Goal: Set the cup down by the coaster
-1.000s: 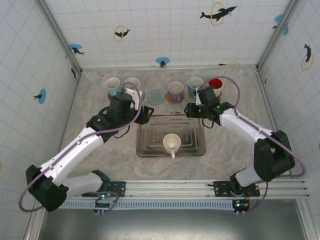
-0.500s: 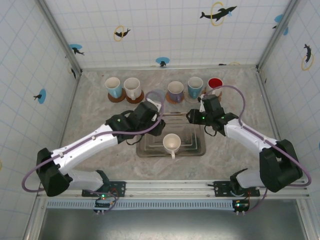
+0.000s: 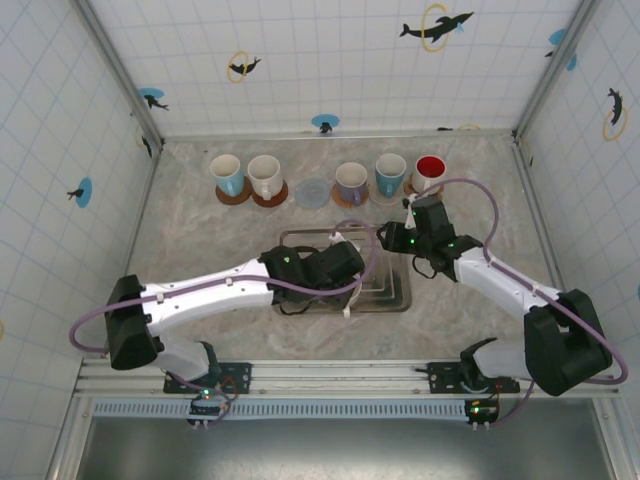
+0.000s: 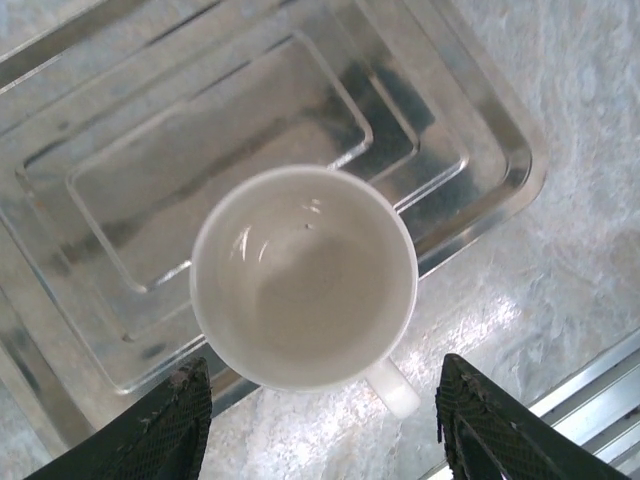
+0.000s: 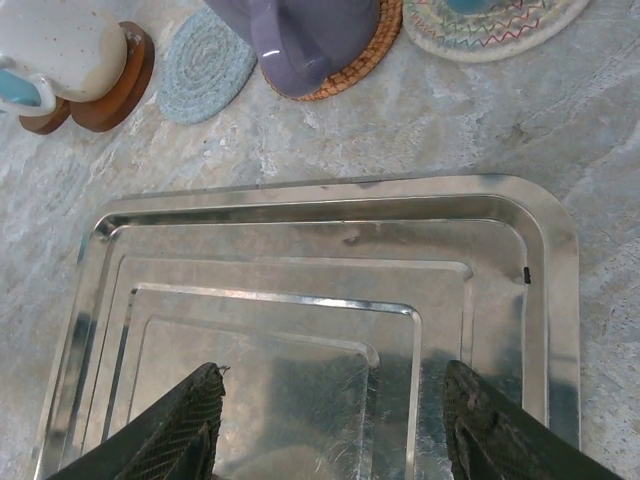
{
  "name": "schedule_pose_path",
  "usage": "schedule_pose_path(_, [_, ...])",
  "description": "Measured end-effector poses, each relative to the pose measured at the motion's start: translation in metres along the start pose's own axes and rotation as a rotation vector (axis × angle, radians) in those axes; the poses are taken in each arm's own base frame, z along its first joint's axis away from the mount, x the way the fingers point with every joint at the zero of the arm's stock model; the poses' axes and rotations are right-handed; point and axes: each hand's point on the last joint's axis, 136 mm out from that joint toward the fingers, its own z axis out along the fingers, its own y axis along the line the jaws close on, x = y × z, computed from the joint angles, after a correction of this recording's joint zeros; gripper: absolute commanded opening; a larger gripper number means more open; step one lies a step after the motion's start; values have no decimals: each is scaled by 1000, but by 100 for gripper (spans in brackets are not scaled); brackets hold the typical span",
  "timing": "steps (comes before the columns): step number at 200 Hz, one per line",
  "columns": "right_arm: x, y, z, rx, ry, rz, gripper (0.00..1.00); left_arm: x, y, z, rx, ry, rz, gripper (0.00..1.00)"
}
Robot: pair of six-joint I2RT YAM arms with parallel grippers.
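Nearest to me, my left arm (image 3: 210, 290) reaches in from the near left corner of the table (image 3: 200, 232) to the metal tray (image 3: 402, 296) in the middle of it, and its wrist hangs above the tray's near half. Through the left wrist camera I see the white cup (image 4: 303, 275) standing upright inside the tray. It is empty and sits close to the tray's near rim, with its handle pointing out toward the table's near edge. The left tool (image 4: 322, 400) stands open with nothing in its grasp. Its two fingers (image 4: 185, 425) sit one to each side of the cup's near side, and I cannot tell whether they are level with its wall or above it. A little farther back, the right tool (image 5: 332, 372) hangs over the tray's far half, its jaws likewise parted and empty, with bare tray floor beneath them. Beyond the tray, a row runs along the table's far edge. From the left come a blue cup (image 3: 226, 172) and a cream cup (image 3: 264, 175), each on a brown coaster (image 3: 270, 197). Then comes the bare blue coaster (image 3: 313, 192), a purple cup (image 3: 351, 181) on a woven coaster (image 5: 350, 70), a second blue cup (image 3: 390, 172) and a red cup (image 3: 430, 167). The white cup is well apart from the bare blue coaster, with the tray's far rim between them.
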Motion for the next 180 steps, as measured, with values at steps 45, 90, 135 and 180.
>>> schedule_pose_path(45, [-6,1,-5,-11,-33,12,61,16,-14,-2,-6,28,7,62])
schedule_pose_path(90, [-2,-1,-3,-11,-32,24,61,21,-20,7,-17,50,5,62])
schedule_pose_path(135, [-5,1,-7,-19,-48,24,61,23,-21,21,-39,63,6,62])
schedule_pose_path(180, [-7,1,-8,-20,-55,27,61,34,-15,33,-67,91,-6,59])
